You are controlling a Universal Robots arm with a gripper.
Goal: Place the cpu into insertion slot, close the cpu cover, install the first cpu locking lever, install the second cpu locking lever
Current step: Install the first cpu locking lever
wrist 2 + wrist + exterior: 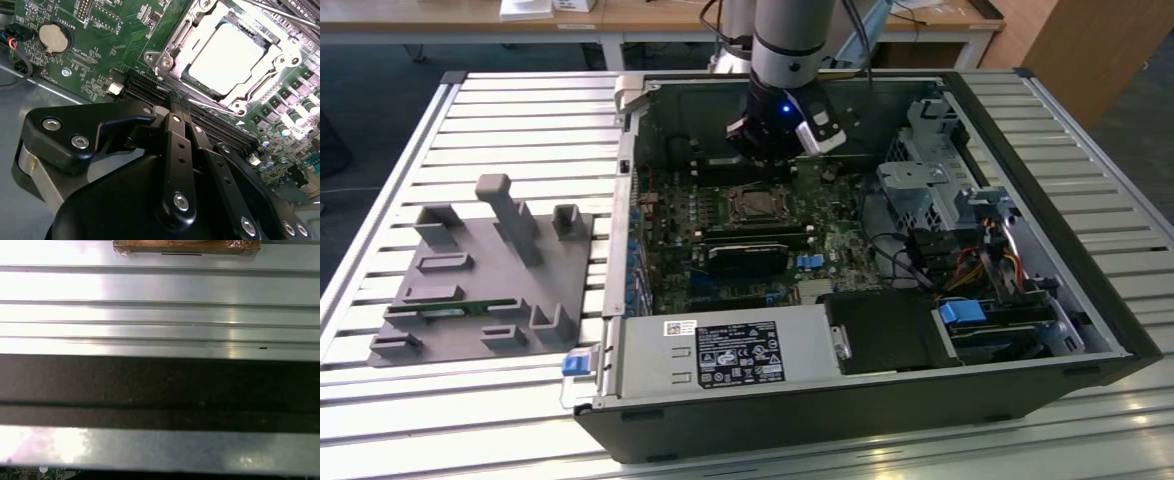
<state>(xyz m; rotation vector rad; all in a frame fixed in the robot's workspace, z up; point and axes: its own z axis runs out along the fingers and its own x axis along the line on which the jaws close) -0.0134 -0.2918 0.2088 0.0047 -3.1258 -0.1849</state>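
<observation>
The cpu [227, 57] lies flat in the insertion slot [754, 203] on the green board, its pale face showing through the cut-out of the cpu cover [172, 47]. The cover lies down over it. In the second wrist view my gripper [177, 102] has its black fingers [179, 150] pressed together, nothing between them, above the board just beside the socket. In the exterior view the gripper [767, 163] hangs inside the open computer case [854, 420], just behind the socket. I cannot make out how the locking levers stand.
A long black card [747, 255] lies in front of the socket. Drive cages and cables [947, 250] fill the case on the exterior view's right. A grey fixture [480, 280] stands on the slatted table on the exterior view's left. A coin cell [52, 37] sits on the board.
</observation>
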